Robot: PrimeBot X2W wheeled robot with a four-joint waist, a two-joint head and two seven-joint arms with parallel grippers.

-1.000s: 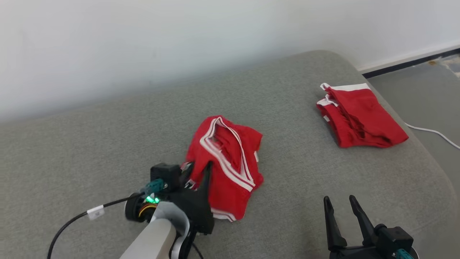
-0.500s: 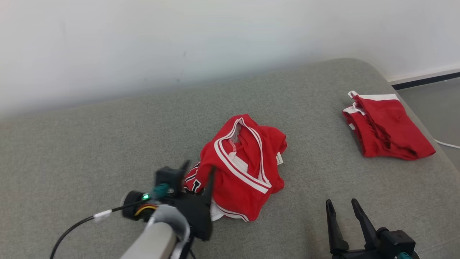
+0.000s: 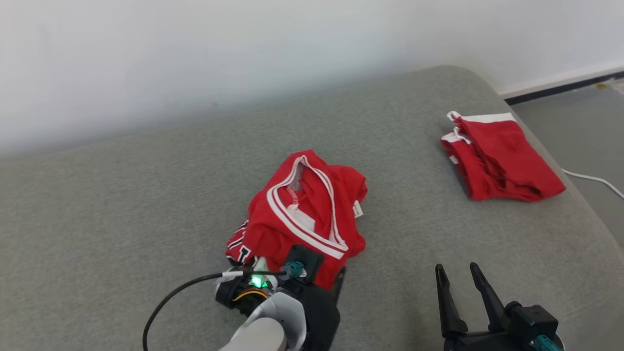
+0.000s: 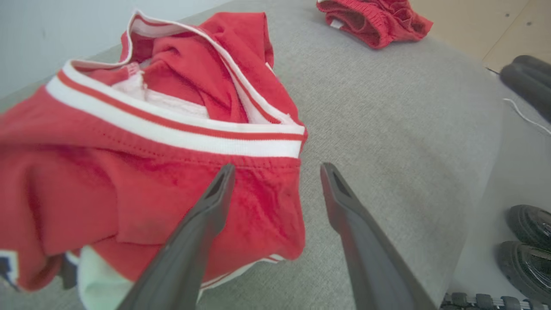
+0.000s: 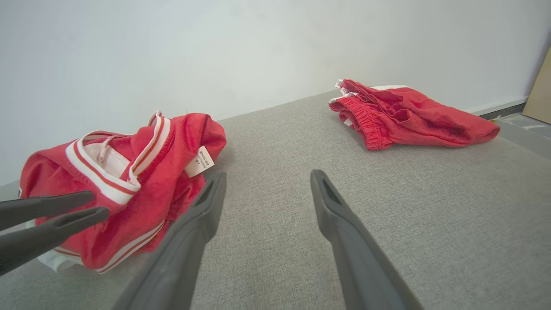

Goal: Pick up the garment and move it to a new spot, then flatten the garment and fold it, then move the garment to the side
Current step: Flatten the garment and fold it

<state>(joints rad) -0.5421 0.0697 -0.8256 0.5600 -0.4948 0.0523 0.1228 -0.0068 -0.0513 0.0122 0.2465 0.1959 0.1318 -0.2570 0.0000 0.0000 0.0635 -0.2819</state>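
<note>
Red cloth garment point(image 3: 302, 209) on matt woven upholstery point(image 3: 122, 195).

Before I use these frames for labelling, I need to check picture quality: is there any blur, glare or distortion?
Head view: even soft light, faint shadows, crumpled red garment sharp, wall washed pale. Left wrist view: wide-angle stretch, left gripper slightly soft towards the bottom edge. Right wrist view: cloth sharp, no glare, right gripper slightly soft at its base.

Pale forearm point(image 3: 261, 336), black cable point(image 3: 195, 281), dark gripper fingers point(image 3: 446, 304).

High head, low wrists, common garment point(image 3: 278, 234)
</note>
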